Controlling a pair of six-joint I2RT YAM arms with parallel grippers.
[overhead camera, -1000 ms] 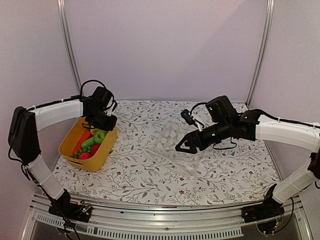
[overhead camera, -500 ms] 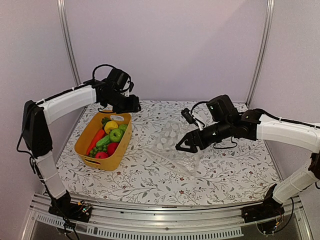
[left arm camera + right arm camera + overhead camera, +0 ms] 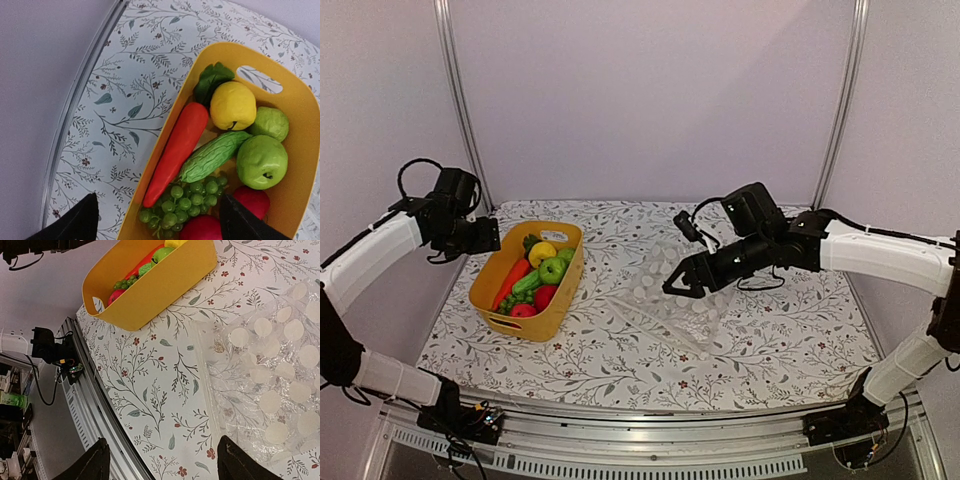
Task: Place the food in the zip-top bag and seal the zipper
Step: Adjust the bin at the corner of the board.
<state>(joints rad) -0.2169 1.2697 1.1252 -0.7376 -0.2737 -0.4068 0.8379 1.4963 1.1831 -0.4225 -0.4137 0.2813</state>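
Centrally, the food [image 3: 535,278] lies heaped inside the yellow tub [image 3: 545,320], which stands on the left half of the table [image 3: 770,340]. The left wrist view resolves the pieces: an orange-red carrot [image 3: 176,150] lies along the tub's left wall, and a green bumpy cucumber [image 3: 214,156] lies slantwise beside it. A lemon [image 3: 232,105] sits at the far end next to a dark lettuce leaf [image 3: 212,80], and a green apple [image 3: 261,161] lies against the right wall. A grape cluster [image 3: 192,200] and red pieces [image 3: 250,200] fill the near end. To the right of the tub, with a strip of patterned table between them, the zip-top bag [image 3: 670,300] lies crumpled and nearly flat, its clear film printed with white dots [image 3: 270,385] (the zipper cannot be told from the creased film in any view). The right gripper [image 3: 675,287] hangs above the bag's left part, its jaws spread wide with nothing between them, and its wrist view [image 3: 162,465] looks down on the bag edge and bare table. The left gripper [image 3: 488,237] is raised beside the tub's far left corner, jaws likewise parted and holding nothing, and its two dark fingertips [image 3: 75,222] frame the tub's near end from above.
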